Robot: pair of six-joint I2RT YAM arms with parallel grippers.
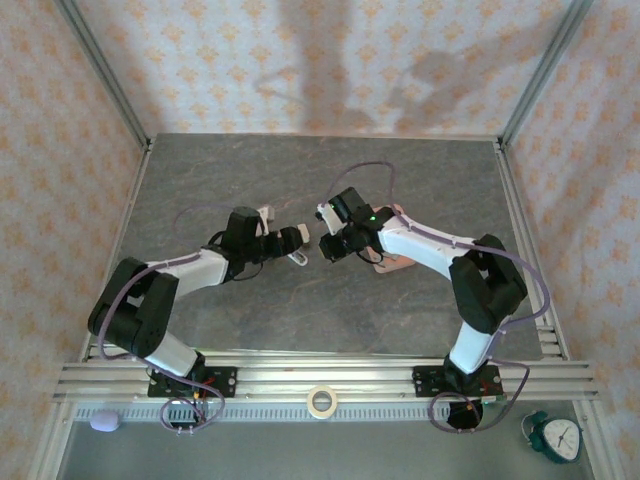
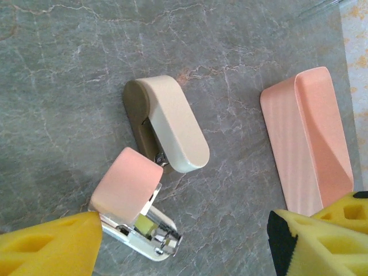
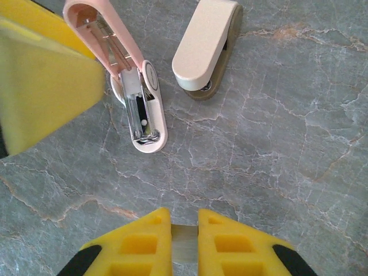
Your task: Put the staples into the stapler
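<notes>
The pink and white stapler (image 2: 127, 192) lies hinged open on the grey table, its metal channel (image 3: 138, 118) bare and facing up. My left gripper (image 2: 184, 253) is open and straddles it. One yellow finger (image 2: 49, 247) rests against the stapler's rear end, and the other finger (image 2: 322, 241) is far off to the right. My right gripper (image 3: 184, 221) hovers just short of the stapler's white nose and is shut on a small grey strip of staples (image 3: 184, 247). From above, both grippers (image 1: 292, 240) (image 1: 332, 246) meet at mid-table over the stapler (image 1: 298, 257).
A second, beige and brown stapler (image 2: 167, 123) lies closed just beyond the pink one. A shallow pink tray (image 2: 307, 144) sits to the right, under the right arm (image 1: 395, 263). A tape roll (image 1: 320, 401) and a clock (image 1: 556, 437) lie on the near ledge.
</notes>
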